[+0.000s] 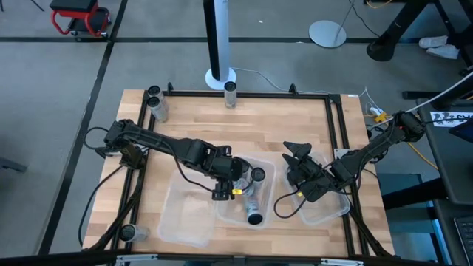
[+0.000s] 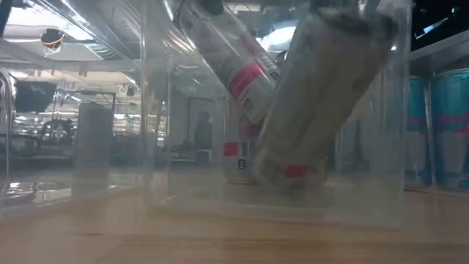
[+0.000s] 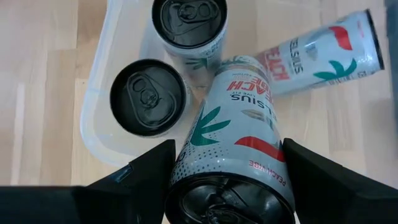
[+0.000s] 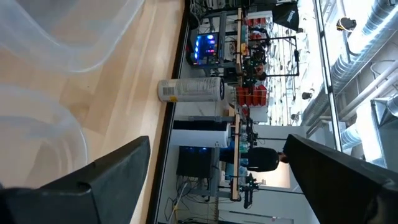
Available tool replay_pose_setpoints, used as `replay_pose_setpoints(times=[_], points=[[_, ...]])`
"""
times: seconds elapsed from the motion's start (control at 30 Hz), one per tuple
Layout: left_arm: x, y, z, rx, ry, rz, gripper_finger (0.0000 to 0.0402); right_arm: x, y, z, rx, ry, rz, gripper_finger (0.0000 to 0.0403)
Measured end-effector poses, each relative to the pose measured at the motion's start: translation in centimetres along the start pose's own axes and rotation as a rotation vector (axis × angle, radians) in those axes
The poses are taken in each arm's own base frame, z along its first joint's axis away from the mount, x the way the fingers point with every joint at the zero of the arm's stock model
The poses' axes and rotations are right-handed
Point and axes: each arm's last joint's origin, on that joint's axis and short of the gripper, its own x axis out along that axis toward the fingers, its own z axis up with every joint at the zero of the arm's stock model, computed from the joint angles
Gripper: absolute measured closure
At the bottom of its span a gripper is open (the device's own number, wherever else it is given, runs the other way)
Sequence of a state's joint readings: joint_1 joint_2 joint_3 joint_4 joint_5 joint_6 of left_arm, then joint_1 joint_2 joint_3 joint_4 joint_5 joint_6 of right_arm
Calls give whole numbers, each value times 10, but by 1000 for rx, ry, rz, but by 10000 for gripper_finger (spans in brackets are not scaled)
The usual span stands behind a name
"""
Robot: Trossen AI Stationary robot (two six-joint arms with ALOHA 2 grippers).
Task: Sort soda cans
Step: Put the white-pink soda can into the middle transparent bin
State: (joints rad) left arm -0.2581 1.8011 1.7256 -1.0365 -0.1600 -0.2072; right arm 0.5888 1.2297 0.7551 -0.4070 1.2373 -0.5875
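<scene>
The left gripper (image 3: 227, 180), clamped on a white Celsius can (image 3: 233, 155), hangs over the middle clear bin (image 1: 267, 174); next it likely lowers and releases, while the right gripper (image 4: 217, 180) waits open.

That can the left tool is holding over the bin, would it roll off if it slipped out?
Probably not. The held can is a smooth round cylinder, tilted in the left tool, so it could slide. Another can already lies on its side. The clear bin below would likely stop it rolling.
</scene>
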Motion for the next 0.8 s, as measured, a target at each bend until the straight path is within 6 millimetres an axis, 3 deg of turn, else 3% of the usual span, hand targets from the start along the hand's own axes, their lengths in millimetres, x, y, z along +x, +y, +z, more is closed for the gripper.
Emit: replay_pose_setpoints(times=[0.5,0.8], points=[[-1,-1,-1,6,13,3,148,0,-1,1,-15,-5,-3,31],[-34,-9,1,42,-7,1,148,0,-3,4,-12,-11,-19,31]])
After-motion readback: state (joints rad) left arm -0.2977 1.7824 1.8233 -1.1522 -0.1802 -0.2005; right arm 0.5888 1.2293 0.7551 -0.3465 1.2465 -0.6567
